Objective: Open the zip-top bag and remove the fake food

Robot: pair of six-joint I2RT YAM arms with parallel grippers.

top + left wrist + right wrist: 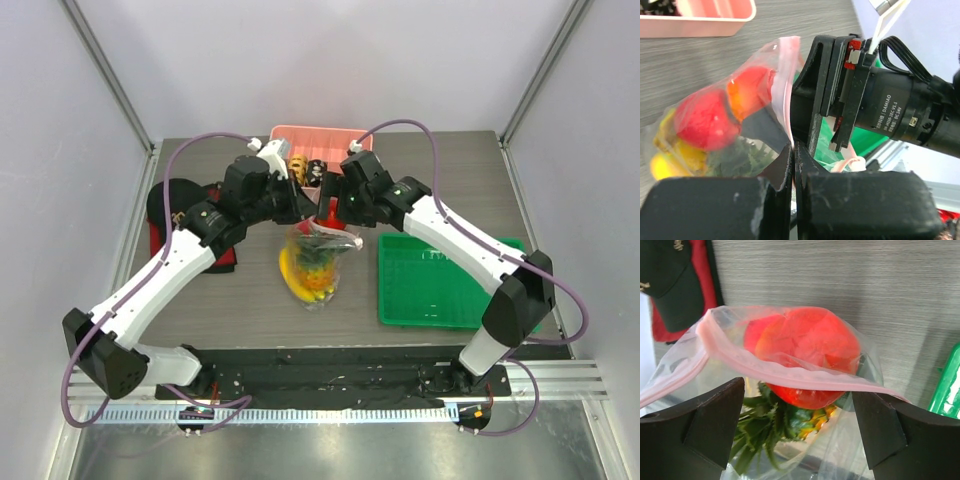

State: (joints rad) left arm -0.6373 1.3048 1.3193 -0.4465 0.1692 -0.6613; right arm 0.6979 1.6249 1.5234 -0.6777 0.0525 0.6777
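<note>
Top external view: the zip-top bag sits near the middle of the surface, between a dark cap lying on a red cloth toward the left edge and a green tray toward the right edge. Both arms reach in over the bag's upper end, which points at the far edge, where a pink tray holds small dark and brown rings. The fake food is all inside the bag, with the yellow banana showing along its left side. The left end effector meets the bag's top from the left and the right end effector from the right, the two nearly touching above it. From the left wrist view, the left end effector's fingers are pressed together with the pinkish zip strip running down into the seam between them, so this end effector is closed on the bag's lip. A red fruit and yellow pieces press against the clear plastic just beyond. From the right wrist view, the right end effector's fingers stand wide apart and grip nothing. The bag's mouth gapes between them, one pink lip arching behind and the other stretched across in front of a large red fruit that sits right at the opening. Under it lies the pineapple, its green crown toward the left finger. Whether the bag's bottom rests fully on the surface cannot be told.
</note>
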